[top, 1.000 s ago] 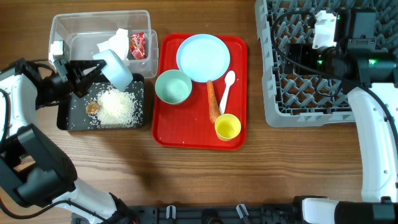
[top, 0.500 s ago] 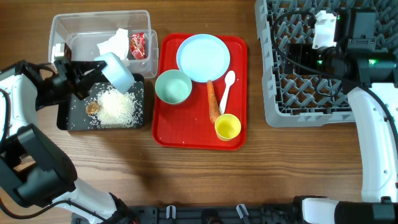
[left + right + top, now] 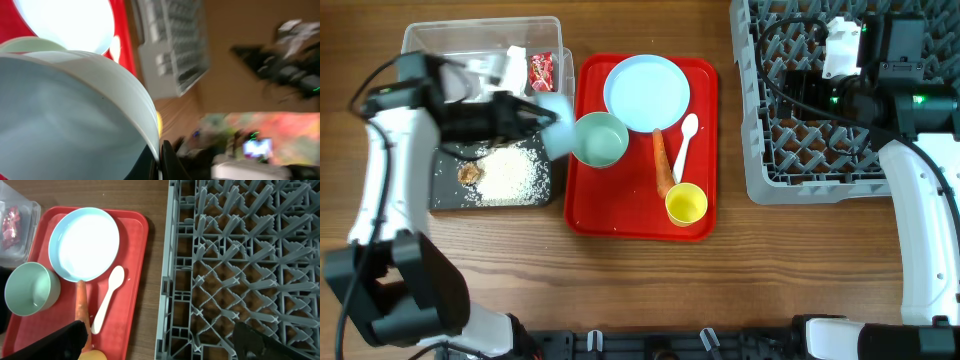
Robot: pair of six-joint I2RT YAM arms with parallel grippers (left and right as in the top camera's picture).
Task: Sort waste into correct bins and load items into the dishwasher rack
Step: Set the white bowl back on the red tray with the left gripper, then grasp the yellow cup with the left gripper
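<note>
Bowl first: your L gripper (image 3: 534, 112) is clamped on the rim of the pale blue bowl (image 3: 556, 108), fingers pinched together w/ only the bowl wall between them. In the L wrist view that bowl fills the frame right up to one dark finger (image 3: 165, 159). Overhead it's blurred, so you can't read its tilt.

Just past the held bowl, ahead of the L jaws, sits the mint bowl (image 3: 600, 140) on the red tray (image 3: 620, 215). Touching or a hair apart, can't tell.

To one side of the L jaws, back toward the arm, is the black tub (image 3: 440, 197) w/ rice grains (image 3: 510, 172) and a brown scrap (image 3: 470, 173). On the other side is the clear tub (image 3: 415, 40) w/ the red wrapper (image 3: 540, 70); the white tissue is partly hidden by the arm.

Further ahead on the tray: plate (image 3: 646, 92), carrot (image 3: 663, 165), white spoon (image 3: 684, 145), yellow cup (image 3: 686, 204).

Your R gripper (image 3: 157, 347) hangs over the rack (image 3: 240, 255), jaws wide apart, gripping nothing. The rack's edge lies to the tray side of them, and the carrot and spoon handle are well beyond it on the tray.
</note>
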